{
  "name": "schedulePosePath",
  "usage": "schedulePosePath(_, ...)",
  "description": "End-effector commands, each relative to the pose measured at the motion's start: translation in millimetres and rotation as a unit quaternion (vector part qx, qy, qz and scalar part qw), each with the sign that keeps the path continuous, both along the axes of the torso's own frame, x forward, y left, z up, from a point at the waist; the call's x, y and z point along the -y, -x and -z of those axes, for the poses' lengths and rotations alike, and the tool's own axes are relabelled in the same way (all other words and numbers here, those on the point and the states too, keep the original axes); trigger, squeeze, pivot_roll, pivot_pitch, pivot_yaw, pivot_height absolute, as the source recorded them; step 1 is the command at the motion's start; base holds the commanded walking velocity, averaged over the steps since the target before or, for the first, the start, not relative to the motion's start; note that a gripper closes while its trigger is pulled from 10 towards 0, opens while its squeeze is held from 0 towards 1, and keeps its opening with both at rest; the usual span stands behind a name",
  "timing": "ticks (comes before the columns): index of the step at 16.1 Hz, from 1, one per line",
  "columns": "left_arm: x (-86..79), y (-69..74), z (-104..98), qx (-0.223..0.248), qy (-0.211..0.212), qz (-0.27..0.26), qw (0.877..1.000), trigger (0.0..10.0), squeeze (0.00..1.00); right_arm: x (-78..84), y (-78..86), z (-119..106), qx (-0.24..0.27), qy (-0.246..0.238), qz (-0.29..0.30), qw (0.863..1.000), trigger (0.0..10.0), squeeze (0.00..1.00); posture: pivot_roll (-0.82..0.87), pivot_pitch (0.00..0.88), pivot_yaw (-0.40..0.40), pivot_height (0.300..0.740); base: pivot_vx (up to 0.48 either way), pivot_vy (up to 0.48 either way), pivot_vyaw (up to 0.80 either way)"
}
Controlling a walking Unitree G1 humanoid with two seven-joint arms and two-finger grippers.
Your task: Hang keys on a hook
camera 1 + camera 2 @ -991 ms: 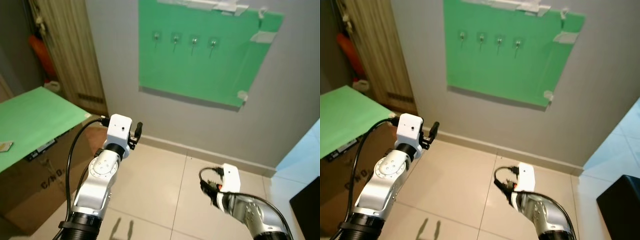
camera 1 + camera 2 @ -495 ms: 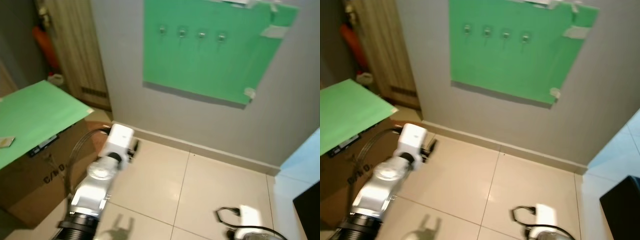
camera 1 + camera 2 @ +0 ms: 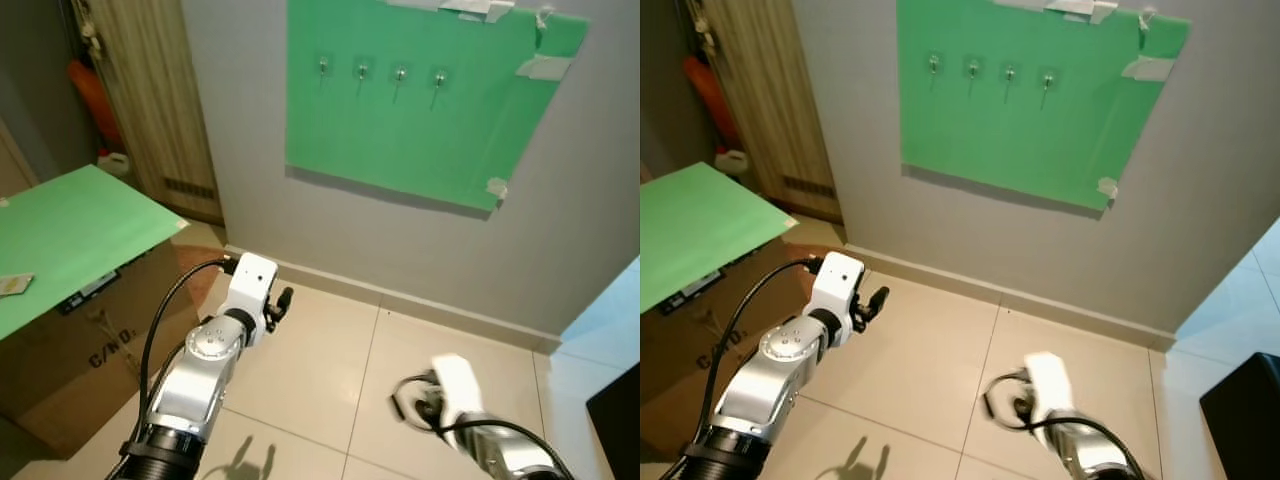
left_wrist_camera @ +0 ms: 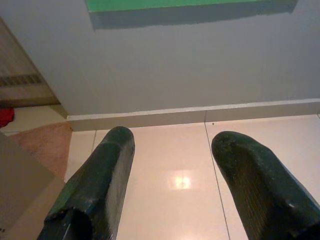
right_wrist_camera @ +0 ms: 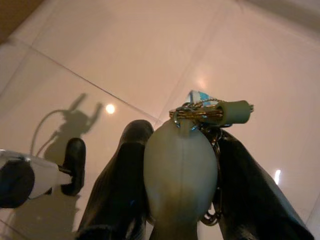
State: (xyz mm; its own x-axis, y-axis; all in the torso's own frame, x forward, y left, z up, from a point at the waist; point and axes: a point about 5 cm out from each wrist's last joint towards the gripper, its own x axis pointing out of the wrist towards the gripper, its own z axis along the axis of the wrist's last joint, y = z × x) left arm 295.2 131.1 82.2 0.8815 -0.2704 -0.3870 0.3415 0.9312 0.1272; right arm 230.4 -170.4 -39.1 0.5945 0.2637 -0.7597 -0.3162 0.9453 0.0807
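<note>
Your right wrist view is showing the right tool [image 5: 180, 200] clamping the keys [image 5: 182, 165], a pale green fob with a ring, low over the floor [image 5: 100, 55]; the head views blur that arm. Your left tool [image 4: 170, 185] is spread wide, holding nothing. Four hooks [image 3: 380, 75] are sitting on the green board [image 3: 420, 120] above glossy beige tiles.

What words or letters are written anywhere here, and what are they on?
"C/NO.": black letters on the side of the cardboard box, partly blurred, so the reading is unsure.
A small dark label under the box's green sheet is too small to read.
The green board on the wall bears no writing.
</note>
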Motion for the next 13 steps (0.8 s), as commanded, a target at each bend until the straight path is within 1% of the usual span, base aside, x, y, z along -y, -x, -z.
schedulePosePath(1,4.2,-5.8,-11.5,0.015,0.006,0.008,1.0,10.0,0.0,-11.9,-19.3,-25.4,0.074,0.013,-0.087,0.993,0.0,0.0,-0.04,0.0,-0.024,0.74,0.0,0.0,0.0)
schedulePosePath(2,4.4,-6.2,-11.8,0.014,0.006,0.008,1.0,10.0,0.0,-14.0,-22.0,-31.1,0.088,0.017,-0.107,0.99,0.0,0.0,-0.04,0.0,-0.024,0.74,0.0,0.0,0.0)
schedulePosePath(3,5.5,-6.3,-11.4,0.008,0.008,0.012,1.0,10.0,0.0,-18.6,-27.8,-45.9,0.117,0.026,-0.159,0.98,0.0,0.0,-0.04,0.0,-0.025,0.74,0.0,0.0,0.0)
schedulePosePath(4,6.7,-5.5,-10.2,0.0,0.01,0.016,1.0,10.0,0.0,-19.6,-31.0,-54.2,0.136,0.037,-0.191,0.971,0.0,0.0,-0.04,0.0,-0.026,0.74,0.0,0.0,0.0)
schedulePosePath(5,9.2,-3.3,-7.2,-0.015,0.011,0.024,1.0,10.0,0.0,-20.2,-34.6,-65.4,0.16,0.056,-0.239,0.956,0.0,0.0,-0.05,0.0,-0.029,0.74,0.0,0.0,0.0)
schedulePosePath(6,14.2,1.7,-3.0,-0.034,0.021,0.042,0.998,10.0,0.0,-19.3,-35.8,-75.0,0.166,0.059,-0.259,0.95,0.0,0.0,-0.05,0.0,-0.033,0.74,0.0,0.0,0.0)
schedulePosePath(7,16.6,4.4,-1.1,-0.046,0.027,0.052,0.997,10.0,0.0,-19.5,-34.3,-78.5,0.166,0.063,-0.273,0.946,0.0,0.0,-0.05,0.0,-0.035,0.74,0.0,0.0,0.0)
schedulePosePath(8,22.7,10.5,1.6,-0.066,0.039,0.084,0.993,10.0,0.0,-21.8,-31.6,-83.3,0.171,0.077,-0.309,0.932,0.0,0.0,-0.05,0.0,-0.035,0.74,0.0,0.0,0.0)
schedulePosePath(9,24.6,11.7,1.5,-0.071,0.048,0.091,0.992,10.0,0.0,-22.8,-30.6,-84.8,0.173,0.083,-0.323,0.927,0.0,0.0,-0.05,0.0,-0.035,0.74,0.0,0.0,0.0)
schedulePosePath(10,31.6,15.0,-0.8,-0.085,0.073,0.12,0.986,10.0,0.0,-24.5,-28.7,-90.8,0.183,0.106,-0.373,0.903,0.0,0.0,-0.06,0.002,-0.035,0.74,0.0,0.0,0.0)
schedulePosePath(11,36.5,16.2,-3.3,-0.091,0.092,0.137,0.982,10.0,0.0,-25.4,-28.4,-95.2,0.191,0.12,-0.402,0.888,0.0,0.0,-0.06,0.002,-0.035,0.74,0.0,0.0,0.0)
schedulePosePath(12,43.7,15.0,-9.8,-0.092,0.124,0.155,0.976,10.0,0.0,-26.4,-29.7,-103.6,0.207,0.144,-0.445,0.859,0.0,0.0,-0.06,0.0,-0.035,0.74,0.0,0.0,0.0)
schedulePosePath(13,47.6,13.0,-15.2,-0.09,0.142,0.164,0.972,10.0,0.0,-26.8,-32.3,-110.1,0.218,0.159,-0.464,0.844,0.0,0.0,-0.06,0.0,-0.037,0.74,0.0,0.0,0.0)
